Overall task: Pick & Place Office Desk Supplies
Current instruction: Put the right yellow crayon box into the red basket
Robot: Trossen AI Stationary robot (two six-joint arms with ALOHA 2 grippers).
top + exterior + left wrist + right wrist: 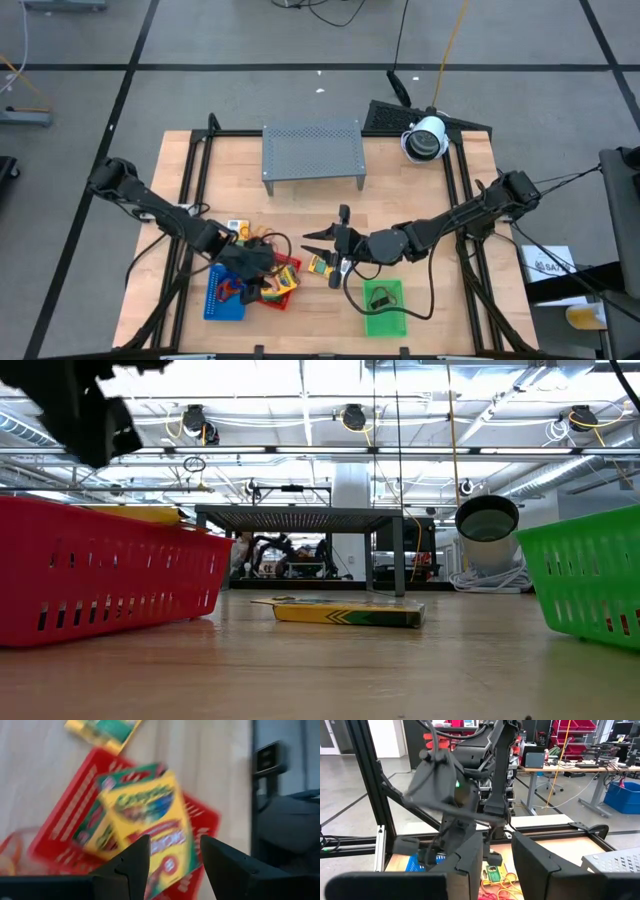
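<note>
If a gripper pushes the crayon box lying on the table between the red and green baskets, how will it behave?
The crayon box lies flat, so it would probably slide, not roll or tip. It looks like thin cardboard: likely light, and hard squeezing might dent it.

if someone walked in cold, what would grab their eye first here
Likely the bright mesh trays along the table's near edge: a blue tray and a red tray on the left, a green tray on the right. The left tool, fingers apart, hangs over a yellow crayon box in the red tray. Another yellow box lies on the wood between the trays.
</note>
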